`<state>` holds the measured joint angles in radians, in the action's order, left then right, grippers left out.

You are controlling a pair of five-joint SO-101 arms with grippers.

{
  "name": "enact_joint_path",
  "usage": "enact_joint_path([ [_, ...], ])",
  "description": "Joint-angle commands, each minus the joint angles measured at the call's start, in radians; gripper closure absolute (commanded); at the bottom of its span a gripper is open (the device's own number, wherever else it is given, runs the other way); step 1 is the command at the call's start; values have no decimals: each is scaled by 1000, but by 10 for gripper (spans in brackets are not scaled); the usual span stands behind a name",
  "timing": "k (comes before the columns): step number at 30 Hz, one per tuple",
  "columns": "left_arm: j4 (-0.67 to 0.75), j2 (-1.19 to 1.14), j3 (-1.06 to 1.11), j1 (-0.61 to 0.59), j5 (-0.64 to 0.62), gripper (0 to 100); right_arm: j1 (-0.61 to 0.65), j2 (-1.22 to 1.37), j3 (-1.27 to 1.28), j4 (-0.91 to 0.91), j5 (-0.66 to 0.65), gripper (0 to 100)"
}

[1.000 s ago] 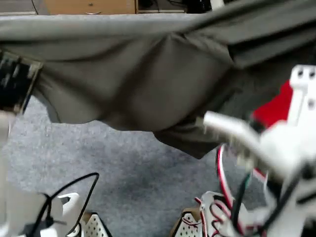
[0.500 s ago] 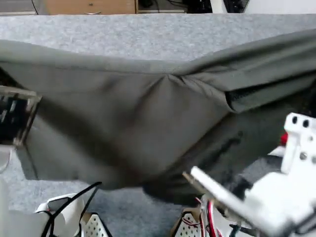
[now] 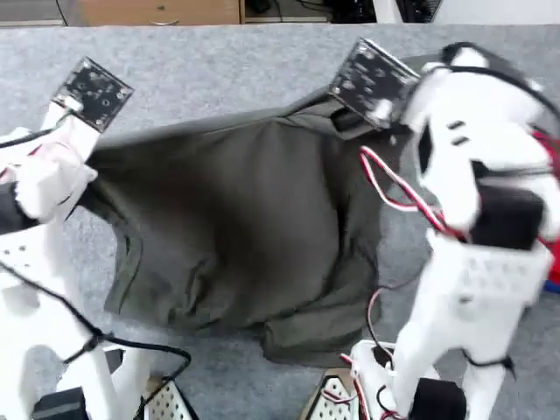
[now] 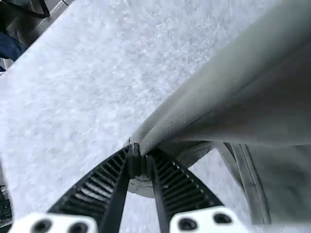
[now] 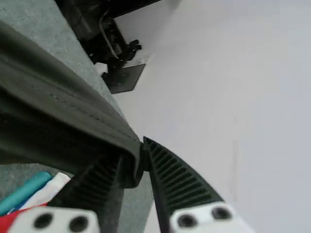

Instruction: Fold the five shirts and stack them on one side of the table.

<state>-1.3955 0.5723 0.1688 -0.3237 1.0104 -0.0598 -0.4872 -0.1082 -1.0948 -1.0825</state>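
Grey felt-like table (image 3: 219, 61) ran wall to wall, with a wooden cabinet (image 3: 157, 10) beyond its far edge.

Left side: left gripper (image 4: 139, 154) was clenched on a folded edge of the olive shirt (image 3: 245, 219), the cloth pinched right at the tips of its ribbed fingers (image 4: 112, 179). From above, that arm stood at the left of the table with the shirt's left corner held up off the surface.

Middle: the shirt hung stretched between the two arms. Its far edge was taut and raised; the near part sagged and lay rumpled on the table, close to the arm bases. Judgement: it was held by two corners so the body would spread flat and could be laid out square for folding.

Right side: right gripper (image 5: 135, 155) was closed on the opposite hem, a thick seam caught between its fingers. Something red and blue lay at the right edge; whether it was other shirts, folded or not, could not be told, so neither could how far along the task was.
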Motion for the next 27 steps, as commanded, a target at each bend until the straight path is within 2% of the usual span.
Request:
enact_joint_path([
  [1,364,12,269,3,9,982,33,15,191,235,-5,996],
  [7,822,-5,486,51,9,982,31,87,390,585,-5,996],
  [12,1073,-194,437,60,11,982,27,180,409,799,-5,996],
  [14,1117,-308,348,60,17,982,27,228,409,895,-5,996],
  [20,1128,-644,-40,54,17,982,27,381,401,1188,-8,996],
  [27,1125,-941,-431,51,17,982,8,601,209,1290,-8,996],
])
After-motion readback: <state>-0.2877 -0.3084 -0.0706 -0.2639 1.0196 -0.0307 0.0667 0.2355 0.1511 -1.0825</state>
